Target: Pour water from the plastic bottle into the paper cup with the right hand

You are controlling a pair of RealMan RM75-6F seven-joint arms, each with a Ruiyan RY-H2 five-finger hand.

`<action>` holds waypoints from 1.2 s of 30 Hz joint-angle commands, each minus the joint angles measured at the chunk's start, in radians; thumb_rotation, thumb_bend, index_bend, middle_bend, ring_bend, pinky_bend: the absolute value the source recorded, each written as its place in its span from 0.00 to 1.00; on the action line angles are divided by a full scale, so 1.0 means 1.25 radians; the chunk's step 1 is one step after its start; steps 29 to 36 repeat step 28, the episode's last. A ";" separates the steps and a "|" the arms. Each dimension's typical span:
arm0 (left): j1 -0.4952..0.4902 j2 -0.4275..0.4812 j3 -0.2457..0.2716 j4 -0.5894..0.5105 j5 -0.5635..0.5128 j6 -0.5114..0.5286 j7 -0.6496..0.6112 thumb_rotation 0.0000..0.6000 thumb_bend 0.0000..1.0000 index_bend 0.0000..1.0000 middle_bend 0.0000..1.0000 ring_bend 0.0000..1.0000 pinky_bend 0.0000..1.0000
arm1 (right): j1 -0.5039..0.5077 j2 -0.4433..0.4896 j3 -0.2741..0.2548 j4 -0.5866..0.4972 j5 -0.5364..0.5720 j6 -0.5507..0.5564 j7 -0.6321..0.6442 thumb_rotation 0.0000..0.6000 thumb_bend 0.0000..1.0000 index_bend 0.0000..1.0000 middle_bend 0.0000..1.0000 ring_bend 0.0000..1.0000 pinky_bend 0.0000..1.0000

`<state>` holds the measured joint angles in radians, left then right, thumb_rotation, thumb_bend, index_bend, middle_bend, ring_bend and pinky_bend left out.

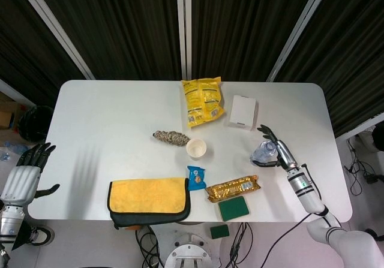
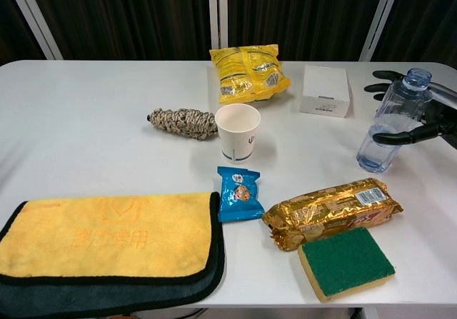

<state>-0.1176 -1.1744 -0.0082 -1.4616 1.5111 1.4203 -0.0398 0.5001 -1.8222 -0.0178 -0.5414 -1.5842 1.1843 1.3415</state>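
The clear plastic bottle (image 2: 391,130) (image 1: 263,153) stands tilted at the right of the table, its neck leaning to the right toward my right hand (image 2: 437,118) (image 1: 279,152). That hand's fingers (image 2: 402,138) are spread around the bottle's upper half, loosely, not clasping it. The white paper cup (image 2: 238,131) (image 1: 196,148) stands upright by the rope bundle's end near the table's middle, well to the left of the bottle. My left hand (image 1: 21,175) hangs off the table's left edge with fingers apart, holding nothing.
Between cup and bottle lie a white box (image 2: 325,90) and a gold snack packet (image 2: 332,212). A green sponge (image 2: 346,262), blue packet (image 2: 239,193), rope bundle (image 2: 182,123), yellow snack bag (image 2: 248,73) and yellow cloth (image 2: 107,237) also lie on the table.
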 commanded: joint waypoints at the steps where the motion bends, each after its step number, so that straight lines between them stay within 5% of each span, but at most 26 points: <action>1: 0.001 0.001 0.000 -0.001 -0.002 0.000 0.001 0.99 0.09 0.09 0.06 0.00 0.12 | -0.021 0.079 -0.031 -0.070 -0.018 0.002 -0.097 1.00 0.00 0.00 0.00 0.00 0.00; 5: 0.001 0.002 0.000 -0.005 -0.002 0.001 0.005 1.00 0.09 0.09 0.06 0.00 0.12 | -0.044 0.197 -0.024 -0.221 0.003 0.006 -0.293 1.00 0.00 0.00 0.00 0.00 0.00; 11: 0.002 0.006 -0.001 -0.014 0.001 0.008 0.012 0.99 0.09 0.09 0.06 0.00 0.12 | -0.106 0.461 -0.006 -0.609 0.120 0.006 -0.817 1.00 0.00 0.00 0.00 0.00 0.00; 15: 0.004 0.005 -0.002 -0.016 0.006 0.017 0.016 0.99 0.09 0.09 0.06 0.00 0.12 | -0.195 0.540 0.015 -0.816 0.223 0.148 -1.166 1.00 0.00 0.00 0.00 0.00 0.00; 18: 0.004 0.005 -0.002 -0.019 0.010 0.022 0.019 0.99 0.09 0.09 0.06 0.00 0.12 | -0.250 0.550 0.011 -0.881 0.239 0.246 -1.296 1.00 0.00 0.00 0.00 0.00 0.00; 25: 0.007 0.002 -0.003 -0.020 0.021 0.039 0.034 0.99 0.09 0.09 0.06 0.00 0.12 | -0.317 0.522 0.000 -0.856 0.171 0.355 -1.310 1.00 0.00 0.00 0.00 0.00 0.00; 36: 0.010 0.002 -0.002 -0.023 0.019 0.042 0.038 0.99 0.09 0.09 0.06 0.00 0.12 | -0.323 0.515 0.007 -0.828 0.155 0.353 -1.254 1.00 0.00 0.00 0.00 0.00 0.00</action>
